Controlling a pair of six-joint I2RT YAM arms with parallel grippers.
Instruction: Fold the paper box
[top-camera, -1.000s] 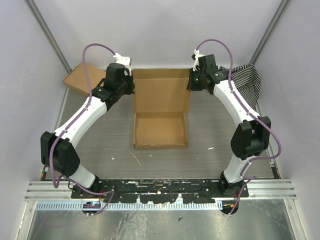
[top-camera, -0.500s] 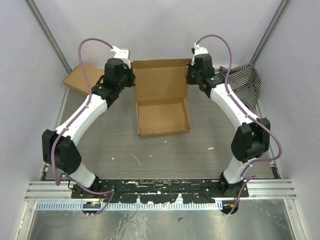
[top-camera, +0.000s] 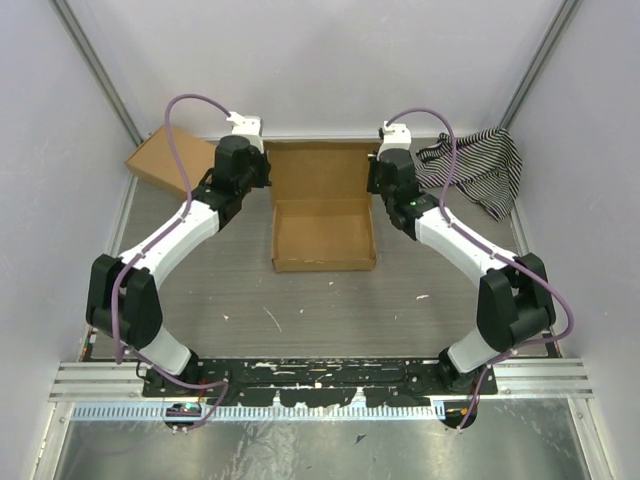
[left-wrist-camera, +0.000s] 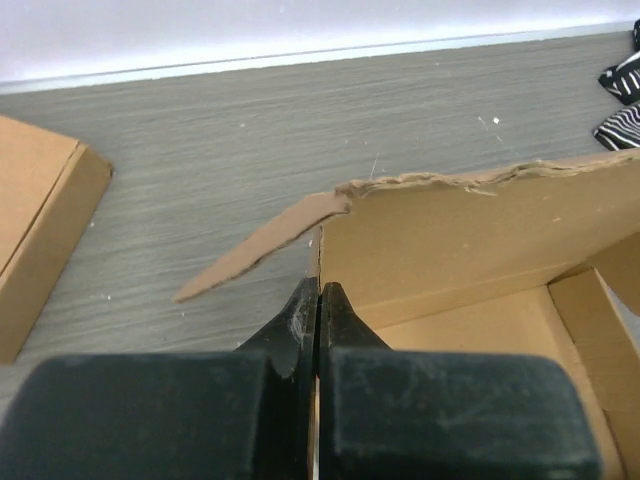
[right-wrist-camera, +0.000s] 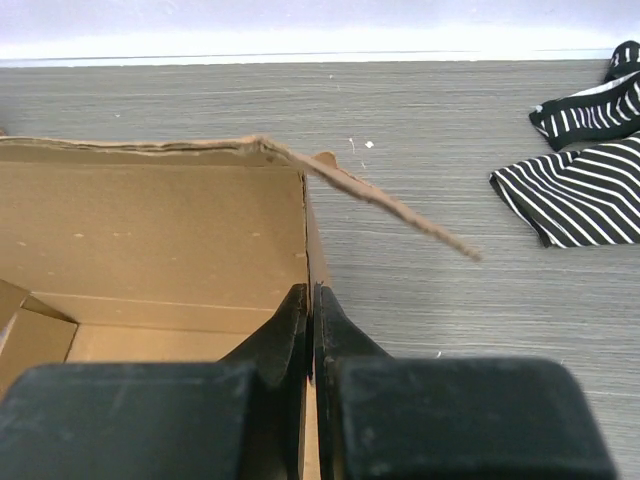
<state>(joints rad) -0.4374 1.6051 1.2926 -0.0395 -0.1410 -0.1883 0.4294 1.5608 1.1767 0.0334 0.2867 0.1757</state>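
At paper box (top-camera: 325, 235) sides: left end effector (left-wrist-camera: 319, 292), right end effector (right-wrist-camera: 311, 294) clamped.

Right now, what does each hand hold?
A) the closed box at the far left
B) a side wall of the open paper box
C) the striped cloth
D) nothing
B: in the wrist views, the left hand and the right hand are each shut on an upright side wall of the paper box.

The left gripper (left-wrist-camera: 319, 300) has its jaws pinched on the paper box (left-wrist-camera: 470, 240) side wall, another cardboard box (left-wrist-camera: 40, 230) lying left.
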